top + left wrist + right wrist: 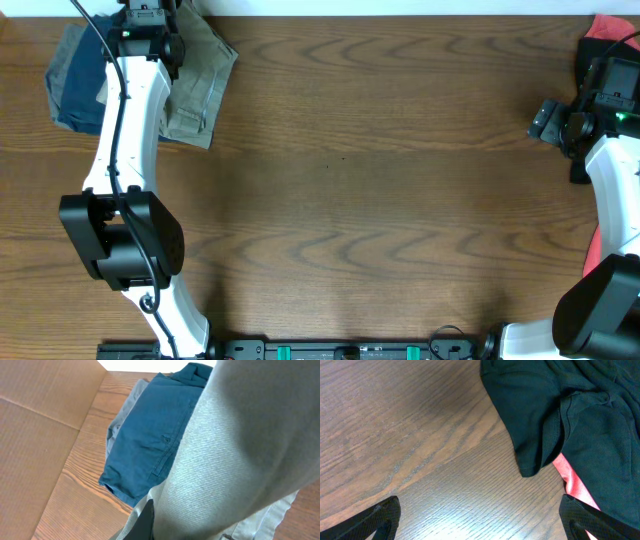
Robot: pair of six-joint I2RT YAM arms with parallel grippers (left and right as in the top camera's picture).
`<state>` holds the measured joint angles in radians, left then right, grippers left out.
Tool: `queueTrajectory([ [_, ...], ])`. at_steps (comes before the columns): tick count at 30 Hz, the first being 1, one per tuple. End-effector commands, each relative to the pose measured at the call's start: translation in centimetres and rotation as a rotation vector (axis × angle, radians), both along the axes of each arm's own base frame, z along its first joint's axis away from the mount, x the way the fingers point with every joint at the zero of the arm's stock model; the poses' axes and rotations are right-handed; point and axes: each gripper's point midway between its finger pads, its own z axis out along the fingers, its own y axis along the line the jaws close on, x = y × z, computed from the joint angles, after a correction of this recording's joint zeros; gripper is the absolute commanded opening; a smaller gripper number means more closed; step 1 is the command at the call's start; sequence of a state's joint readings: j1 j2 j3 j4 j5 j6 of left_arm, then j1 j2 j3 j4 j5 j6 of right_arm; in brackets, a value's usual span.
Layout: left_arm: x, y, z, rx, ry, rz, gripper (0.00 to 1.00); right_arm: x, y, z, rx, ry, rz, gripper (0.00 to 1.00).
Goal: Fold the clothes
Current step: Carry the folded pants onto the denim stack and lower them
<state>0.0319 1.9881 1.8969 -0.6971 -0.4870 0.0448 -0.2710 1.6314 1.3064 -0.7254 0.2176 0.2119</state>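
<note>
The khaki-beige shorts (200, 85) hang over the table's far left corner, next to a pile of dark blue garments (75, 85). My left gripper (150, 28) holds them up. In the left wrist view the khaki cloth (235, 445) rises close to the camera and presses against the one black finger that shows; the gripper (152, 522) looks shut on it, and the other finger is hidden. My right gripper (550, 120) is at the far right, open and empty (480, 520) above bare wood.
The blue garments (145, 440) lie on a grey piece just left of the shorts. A brown ribbed panel (40, 435) stands at their left. A dark green garment (580, 415) over red cloth (575, 482) lies by the right gripper; red cloth (610, 25) also lies at the right edge.
</note>
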Motion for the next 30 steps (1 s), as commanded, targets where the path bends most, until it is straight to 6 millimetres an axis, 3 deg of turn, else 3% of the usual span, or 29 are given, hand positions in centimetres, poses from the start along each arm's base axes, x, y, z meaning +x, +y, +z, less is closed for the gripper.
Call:
queueTrajectory([
  [1,-0.4,1.1,4.6,0.004,-0.143,0.080,0.06,-0.1,-0.5,0.6,-0.014,-0.011,-0.011,0.99],
  [11,-0.6,2.9,5.4,-0.015,-0.198,0.140,0.06,-0.1,-0.5,0.6,-0.014,-0.011,-0.011,0.99],
  [23,-1.4,8.3,5.9,-0.049,-0.298,0.294,0.06,-0.1,-0.5,0.6,-0.014,-0.011,-0.011,0.99],
  [30,-1.0,10.6,4.0,-0.051,-0.286,0.329,0.06,-0.1,-0.5,0.6,-0.014,-0.011,-0.011,0.99],
])
